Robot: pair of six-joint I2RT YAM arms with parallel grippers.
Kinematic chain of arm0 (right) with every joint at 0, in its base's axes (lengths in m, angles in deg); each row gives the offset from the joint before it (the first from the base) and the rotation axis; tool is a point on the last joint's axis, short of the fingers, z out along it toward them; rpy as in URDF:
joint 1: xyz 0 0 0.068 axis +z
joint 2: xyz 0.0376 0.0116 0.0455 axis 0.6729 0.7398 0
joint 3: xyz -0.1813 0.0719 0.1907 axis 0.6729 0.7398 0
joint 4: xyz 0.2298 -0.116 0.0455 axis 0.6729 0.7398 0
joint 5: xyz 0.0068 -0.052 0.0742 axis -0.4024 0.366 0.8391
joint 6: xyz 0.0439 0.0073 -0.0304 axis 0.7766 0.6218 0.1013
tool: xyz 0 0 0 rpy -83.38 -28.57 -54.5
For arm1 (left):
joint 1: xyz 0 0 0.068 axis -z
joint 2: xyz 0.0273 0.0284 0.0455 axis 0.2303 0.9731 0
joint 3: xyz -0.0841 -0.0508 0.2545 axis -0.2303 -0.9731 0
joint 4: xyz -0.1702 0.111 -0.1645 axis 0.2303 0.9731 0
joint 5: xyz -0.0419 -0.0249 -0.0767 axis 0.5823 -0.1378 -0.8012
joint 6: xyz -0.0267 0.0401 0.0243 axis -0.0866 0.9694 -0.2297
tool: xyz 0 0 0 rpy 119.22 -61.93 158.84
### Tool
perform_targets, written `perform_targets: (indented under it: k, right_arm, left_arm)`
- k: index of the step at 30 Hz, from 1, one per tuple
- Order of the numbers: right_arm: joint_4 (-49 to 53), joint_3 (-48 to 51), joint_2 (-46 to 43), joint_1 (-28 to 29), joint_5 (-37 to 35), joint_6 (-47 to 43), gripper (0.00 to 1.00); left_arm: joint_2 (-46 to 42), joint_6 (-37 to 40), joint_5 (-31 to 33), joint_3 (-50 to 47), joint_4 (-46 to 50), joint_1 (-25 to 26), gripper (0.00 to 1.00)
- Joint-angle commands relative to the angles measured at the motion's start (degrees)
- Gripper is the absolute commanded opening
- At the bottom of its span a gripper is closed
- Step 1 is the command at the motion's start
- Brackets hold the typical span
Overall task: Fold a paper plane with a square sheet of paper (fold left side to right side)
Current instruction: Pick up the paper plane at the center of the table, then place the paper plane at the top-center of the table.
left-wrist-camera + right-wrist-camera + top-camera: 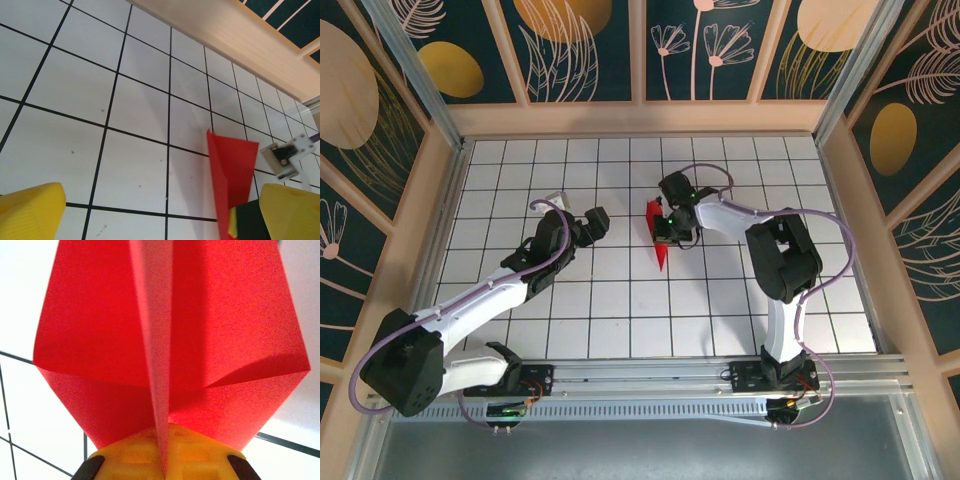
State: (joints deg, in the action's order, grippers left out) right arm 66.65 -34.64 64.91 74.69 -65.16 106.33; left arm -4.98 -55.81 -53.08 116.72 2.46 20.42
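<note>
**Right claw** (pixel 165 460): clenched on the paper plane (pixel 170 340). In the right wrist view, the centre crease runs straight down into the seam between the two yellow ribbed pads (pixel 135 455), and one flap spreads to each side.

**Left claw** (pixel 164 192): released. Its two yellow fingers (pixel 30 210) stand wide apart with nothing gripped between them. In the top view, this claw (pixel 598 220) hangs left of the plane and apart from it.

**Task item:** In the top view, the paper plane (pixel 660 255) sits at the right claw (pixel 663 232) near the middle of the table, with its narrow tip pointing toward the near edge. In the left wrist view, it shows as a slim red wedge (pixel 232 165). I cannot tell whether the tip touches the table.

**Surface and room:**
- **Table:** The table (pixel 620 300) is flat and white, ruled into square tiles by thin black lines. A few small dark specks show close up.
- **Rail:** A metal rail (pixel 650 375) runs along the near edge and carries both arm bases.
- **Walls:** Pale wooden framing encloses the other three sides. It holds dark teal panels (pixel 590 50) printed with gold discs and pale line-drawn leaves and flowers.

**Materials:** The paper is thin, matte and bright red, with sharp creases. The arms have white shells and black joints, and lilac cables loop alongside them.

**Count:** two arms, two claws, one red paper item.
</note>
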Motion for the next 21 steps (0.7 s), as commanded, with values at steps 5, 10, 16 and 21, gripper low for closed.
perform_targets:
  k: [5, 10, 16, 21]
  right_arm:
    - [13.7, -9.2, 2.2, -3.0, -10.5, -4.6, 0.00]
    - [19.1, -18.9, 7.8, -4.7, -13.0, -2.4, 0.00]
    - [22.2, -30.0, 15.7, -4.9, -14.8, -1.4, 0.00]
    - [22.9, -38.7, 22.4, -5.6, -15.3, -0.9, 0.00]
  left_arm:
    - [-1.4, 0.4, 1.9, 0.5, 1.4, -0.4, 0.99]
    - [-1.4, 0.6, 2.6, 1.1, 1.9, -0.4, 0.99]
    - [0.0, 2.4, 2.2, 4.3, 4.8, -0.4, 0.99]
    - [-0.5, 0.5, 0.9, 2.9, 2.2, -0.4, 0.99]
